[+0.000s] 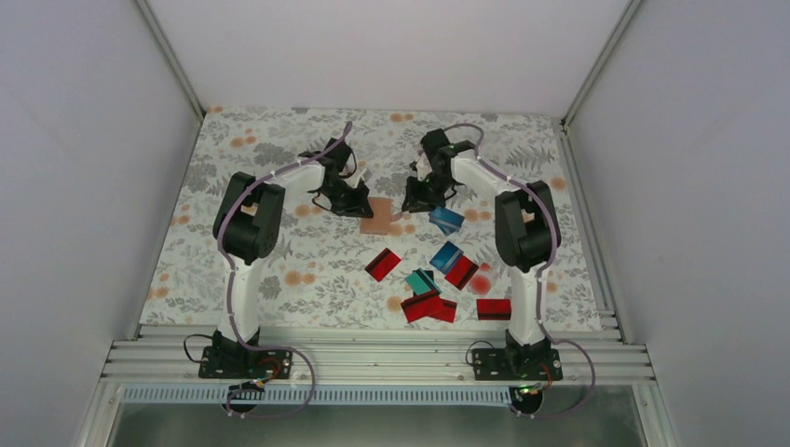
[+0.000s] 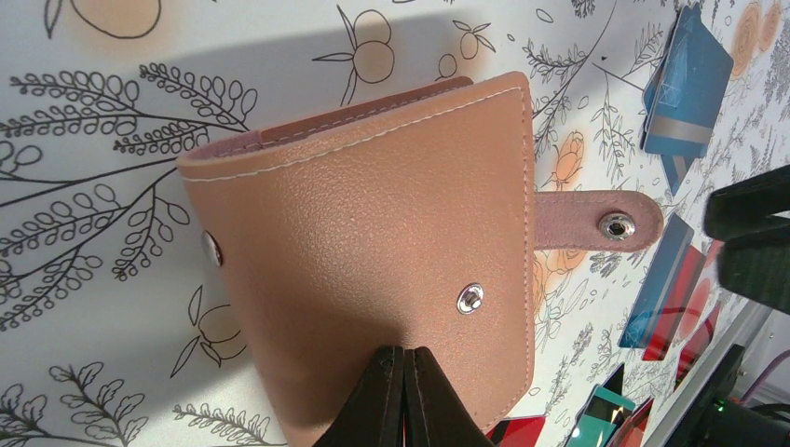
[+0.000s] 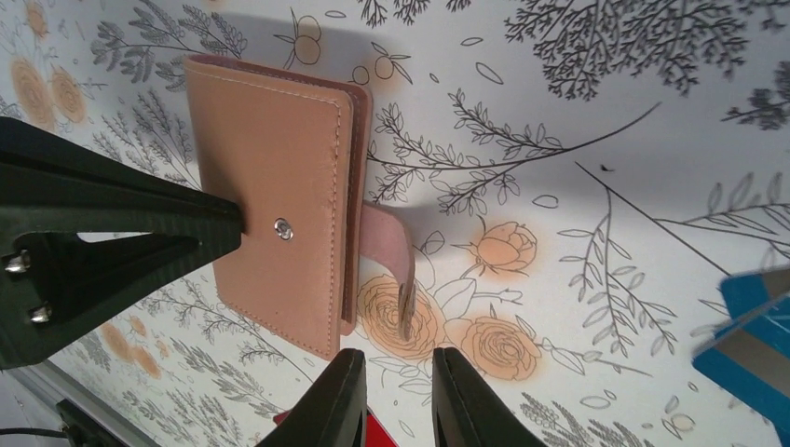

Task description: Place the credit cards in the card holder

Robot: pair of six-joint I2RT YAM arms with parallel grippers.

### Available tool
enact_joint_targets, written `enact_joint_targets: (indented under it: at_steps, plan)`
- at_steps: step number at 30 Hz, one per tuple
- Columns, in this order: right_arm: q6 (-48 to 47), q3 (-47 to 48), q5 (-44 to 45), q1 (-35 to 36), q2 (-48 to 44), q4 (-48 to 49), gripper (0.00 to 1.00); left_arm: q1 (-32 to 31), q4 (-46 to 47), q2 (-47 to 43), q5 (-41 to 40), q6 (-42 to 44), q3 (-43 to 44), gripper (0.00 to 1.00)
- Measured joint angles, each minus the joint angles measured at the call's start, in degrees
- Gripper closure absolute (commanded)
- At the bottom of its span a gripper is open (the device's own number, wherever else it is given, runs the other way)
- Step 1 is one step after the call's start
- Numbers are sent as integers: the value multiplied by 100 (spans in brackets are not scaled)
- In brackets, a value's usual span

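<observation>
At the back centre, our closed left gripper (image 2: 405, 377) presses on the tan leather-like rectangular card holder (image 1: 377, 216), our right gripper (image 3: 396, 400) gapes empty beside it, and the glossy plastic credit cards (image 1: 447, 256) lie loose, none visibly inserted.

the left end effector (image 2: 404, 361) hides part of the card holder (image 2: 373, 251); a blue card (image 3: 753, 346) runs off the right wrist view's edge; from above, print on the credit cards (image 1: 445, 256) is too small to read
</observation>
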Motion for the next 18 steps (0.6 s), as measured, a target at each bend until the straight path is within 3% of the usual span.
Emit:
enact_joint_targets:
  at_steps: [18]
  plan:
    - [0, 4, -289, 37, 374, 133, 91, 0, -4, 11, 11, 20, 7, 98]
